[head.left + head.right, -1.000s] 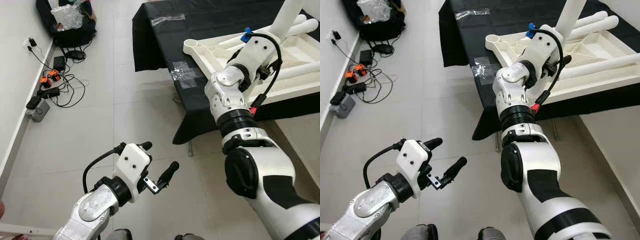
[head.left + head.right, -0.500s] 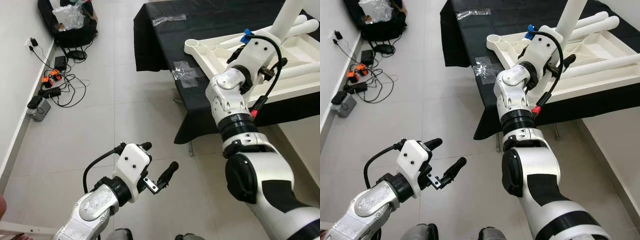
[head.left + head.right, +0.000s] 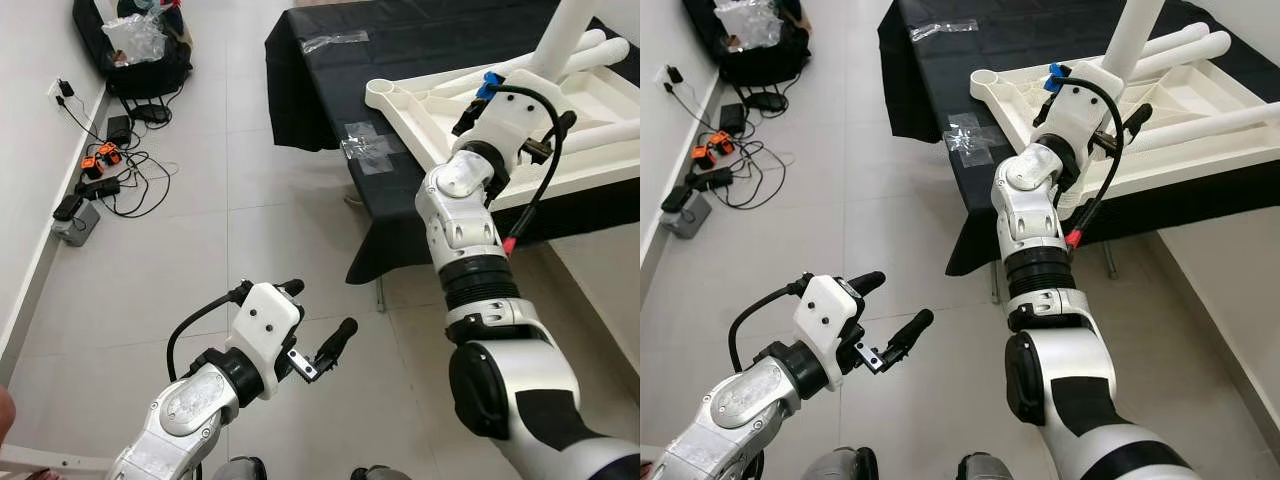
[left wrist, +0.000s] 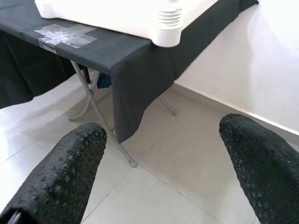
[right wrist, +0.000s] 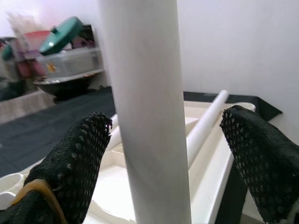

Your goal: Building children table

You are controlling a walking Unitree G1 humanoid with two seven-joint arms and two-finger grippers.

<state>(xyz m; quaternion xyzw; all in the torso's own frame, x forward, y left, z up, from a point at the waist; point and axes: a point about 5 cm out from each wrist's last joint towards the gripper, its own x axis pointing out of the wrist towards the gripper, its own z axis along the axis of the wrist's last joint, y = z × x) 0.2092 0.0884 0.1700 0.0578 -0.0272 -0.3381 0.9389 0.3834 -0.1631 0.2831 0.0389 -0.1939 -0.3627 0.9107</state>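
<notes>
1. Eye views: white children's table top (image 3: 590, 110) lies upside down on black-clothed table (image 3: 400, 60); one white leg (image 3: 1132, 38) stands upright in it. R gripper (image 3: 1118, 128) reaches beside that leg. L gripper (image 3: 318, 322) hovers over floor tiles (image 3: 250, 230), fingers wide, empty.
2. L wrist: fingers (image 4: 65, 177) spread wide.
3. R wrist: fingers (image 5: 79, 158) wide apart, leg between, not clamped.

The scene is evenly and brightly lit — shadows are soft and glare is faint. The head views are sharp throughout. In the right wrist view the near white leg (image 5: 147, 107) is blurred — upper-left clutter is softened too.
</notes>
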